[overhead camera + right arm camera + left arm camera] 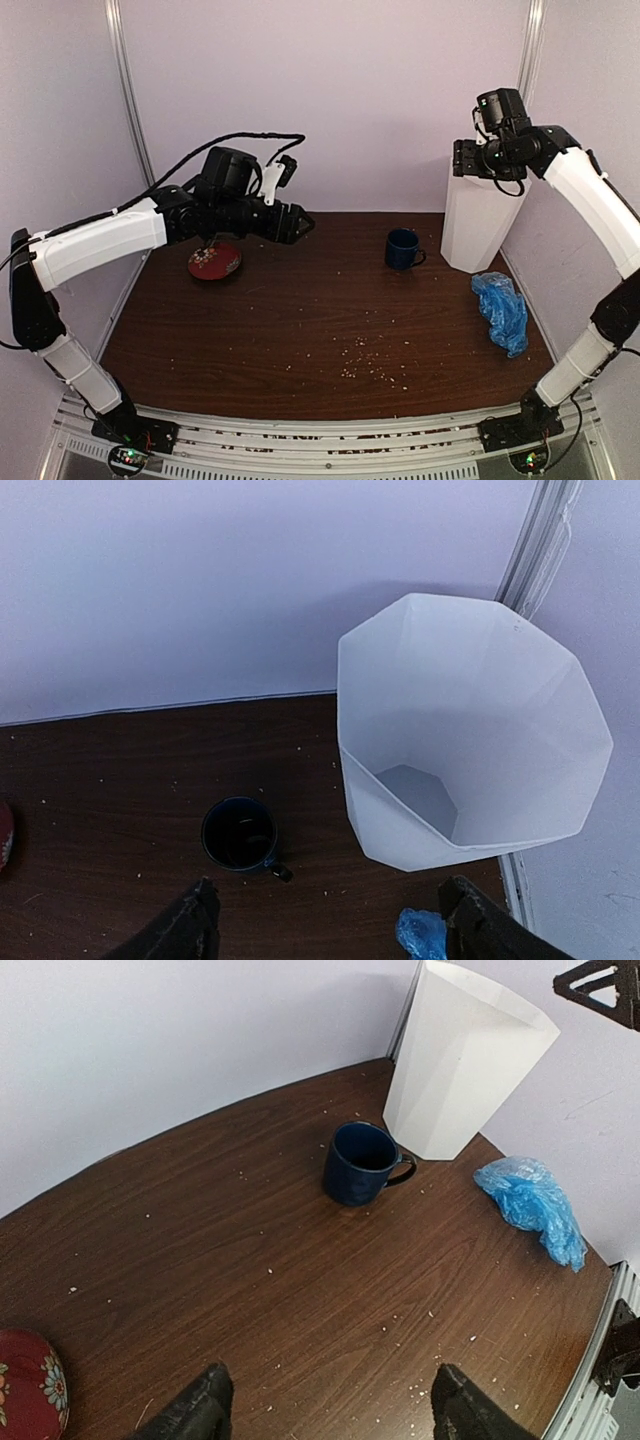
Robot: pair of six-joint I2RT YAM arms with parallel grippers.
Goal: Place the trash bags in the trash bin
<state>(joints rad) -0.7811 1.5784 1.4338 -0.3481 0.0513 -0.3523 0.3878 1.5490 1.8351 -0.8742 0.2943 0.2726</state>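
Observation:
The light-blue trash bag (500, 310) lies crumpled on the brown table near its right edge, in front of the trash bin; it also shows in the left wrist view (532, 1205) and the right wrist view (422, 935). The white faceted trash bin (480, 225) stands upright in the back right corner, and its inside is empty in the right wrist view (470, 730); it also shows in the left wrist view (465, 1060). My right gripper (462, 158) hangs open and empty above the bin's left rim (330, 925). My left gripper (300, 225) is open and empty, high over the table's back left (330, 1410).
A dark blue mug (403, 249) stands just left of the bin (362, 1163) (238, 834). A red patterned plate (214, 261) sits at the back left under my left arm. Crumbs (370, 365) are scattered over the table. Walls close in the back and both sides.

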